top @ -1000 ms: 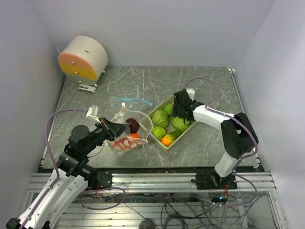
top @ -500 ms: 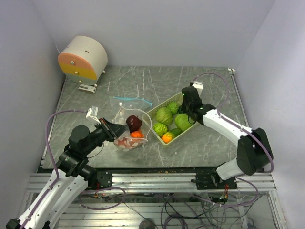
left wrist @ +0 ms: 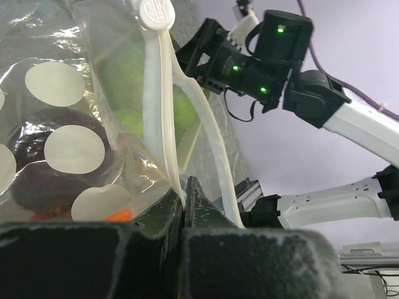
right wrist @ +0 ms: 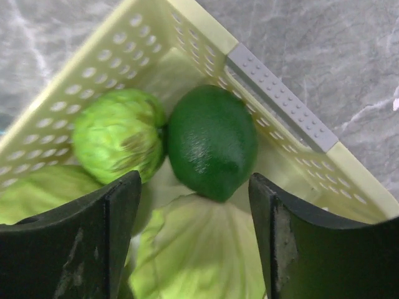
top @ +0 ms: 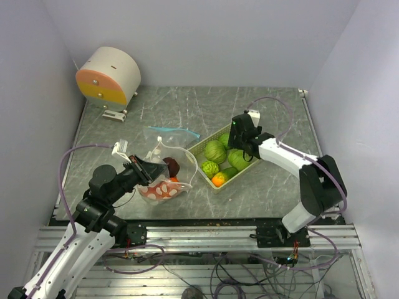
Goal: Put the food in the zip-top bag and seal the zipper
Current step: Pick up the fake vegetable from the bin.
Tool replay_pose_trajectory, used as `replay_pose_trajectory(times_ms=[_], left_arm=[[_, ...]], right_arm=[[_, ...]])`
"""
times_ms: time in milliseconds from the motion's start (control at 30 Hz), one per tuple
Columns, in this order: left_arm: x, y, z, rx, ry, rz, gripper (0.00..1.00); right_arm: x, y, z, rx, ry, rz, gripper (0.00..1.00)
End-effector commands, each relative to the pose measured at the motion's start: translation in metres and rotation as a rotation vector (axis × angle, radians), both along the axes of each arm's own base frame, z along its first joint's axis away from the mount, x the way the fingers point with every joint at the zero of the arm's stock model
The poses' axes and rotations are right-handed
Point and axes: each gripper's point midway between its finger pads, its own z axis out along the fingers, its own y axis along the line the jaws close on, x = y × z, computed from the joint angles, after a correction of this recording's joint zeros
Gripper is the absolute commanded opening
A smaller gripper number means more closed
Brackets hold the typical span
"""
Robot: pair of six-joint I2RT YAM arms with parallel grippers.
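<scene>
The right gripper (right wrist: 194, 187) has shifted slightly inward over the basket (right wrist: 93, 81) and now hangs with fingers spread above a dark green lime (right wrist: 212, 140) lying in it beside other green food. Left of the basket, the left gripper (left wrist: 185, 187) is pinched tight on the rim of the zip-top bag (left wrist: 156, 124), which holds the maroon food (top: 172, 167).
</scene>
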Motion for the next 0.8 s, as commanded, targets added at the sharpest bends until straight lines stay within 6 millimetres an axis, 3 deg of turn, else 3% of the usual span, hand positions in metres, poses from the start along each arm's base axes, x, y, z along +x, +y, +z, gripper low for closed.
replay_pose_trajectory(times_ms=[0,267,367,567,767], left_arm=[[-0.001,0.003,0.012,0.004,-0.041,0.011,0.07],[-0.001,0.005,0.011,0.017,-0.038,0.015,0.07],[-0.001,0.004,0.010,0.015,-0.033,0.015,0.07],[-0.002,0.005,0.011,0.011,-0.034,0.016,0.07],[-0.002,0.005,0.008,0.002,-0.029,0.020,0.07]], right_arm=[[0.006,-0.017,-0.023,-0.036,0.060,-0.073,0.71],[0.007,-0.025,-0.069,-0.069,0.138,-0.092,0.69],[0.006,-0.025,-0.071,-0.067,0.140,-0.090,0.63],[0.007,-0.035,-0.029,-0.061,0.016,-0.107,0.42],[0.006,-0.031,0.026,-0.012,-0.103,-0.057,0.37]])
